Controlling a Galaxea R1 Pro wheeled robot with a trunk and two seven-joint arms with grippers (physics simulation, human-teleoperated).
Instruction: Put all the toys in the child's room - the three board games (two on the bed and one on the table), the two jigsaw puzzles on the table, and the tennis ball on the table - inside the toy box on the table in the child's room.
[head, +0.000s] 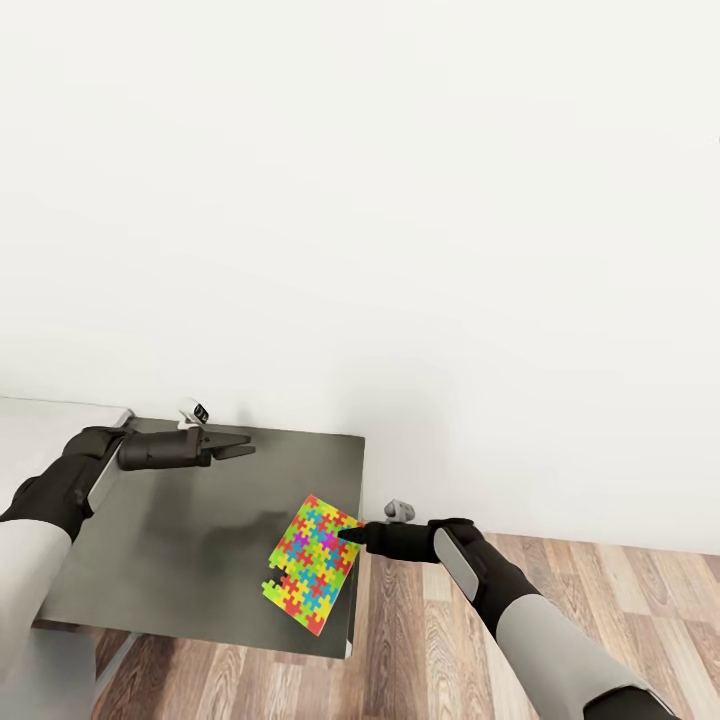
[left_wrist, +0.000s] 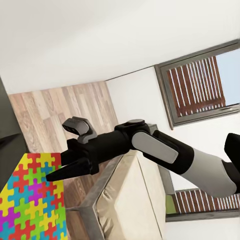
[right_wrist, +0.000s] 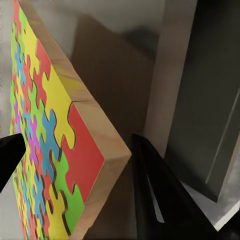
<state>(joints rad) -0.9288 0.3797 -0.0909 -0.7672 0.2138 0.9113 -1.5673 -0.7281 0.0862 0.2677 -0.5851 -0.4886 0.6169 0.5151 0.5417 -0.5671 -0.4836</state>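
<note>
One jigsaw puzzle (head: 312, 564), a flat sheet of yellow, red, green and blue pieces, lies at the right edge of the dark grey table (head: 180, 560). My right gripper (head: 350, 535) reaches in from the floor side. It is shut on the puzzle's far right corner, with one finger on the patterned face and the other under the edge. The left wrist view shows the same hold on the puzzle (left_wrist: 30, 205) by that gripper (left_wrist: 55, 172). My left gripper (head: 240, 447) hovers open and holds nothing over the table's far left part. The toy box is out of view.
A white wall rises right behind the table. Wood-plank floor (head: 560, 590) lies to the right of the table. The left wrist view shows the bed (left_wrist: 125, 200) with its beige mattress and grey frame, and a grey-framed window (left_wrist: 200, 85) on the far wall.
</note>
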